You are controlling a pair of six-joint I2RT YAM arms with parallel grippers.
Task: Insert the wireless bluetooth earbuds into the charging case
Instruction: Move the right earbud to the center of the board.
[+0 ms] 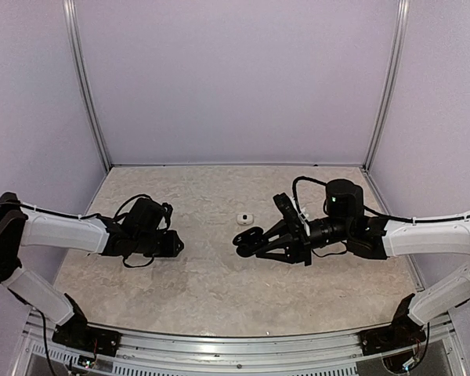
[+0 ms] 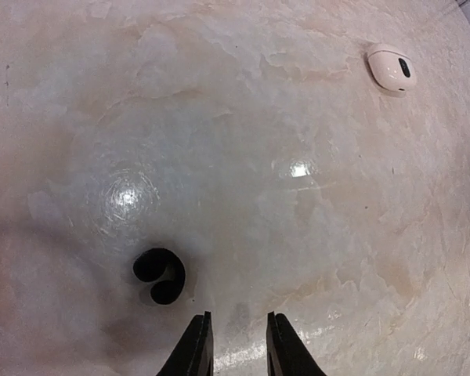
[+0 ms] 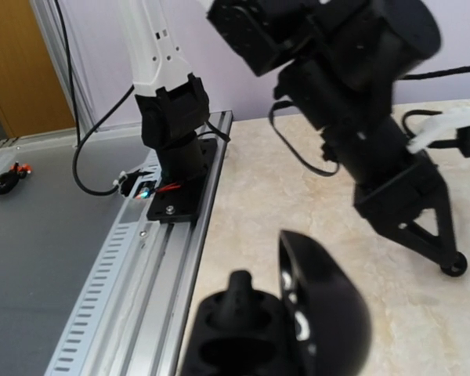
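Note:
One black earbud (image 2: 160, 276), curled like a C, lies on the marble table just left of and beyond my left gripper (image 2: 239, 315). That gripper hangs low over the table, open, with nothing between its fingers. In the top view my right gripper (image 1: 257, 239) is shut on the open black charging case (image 1: 246, 237), held high above mid-table. Up close the case's lid (image 3: 325, 305) stands raised. A black bud (image 3: 241, 291) sits upright in one socket of the base, and the socket beside it looks empty. The case hides my right fingers in the wrist view.
A small white pebble-shaped case (image 1: 244, 217) (image 2: 390, 68) lies on the table between the two grippers, toward the back. The left arm (image 3: 360, 117) fills the upper part of the right wrist view. The metal rail (image 3: 153, 258) runs along the table's near edge.

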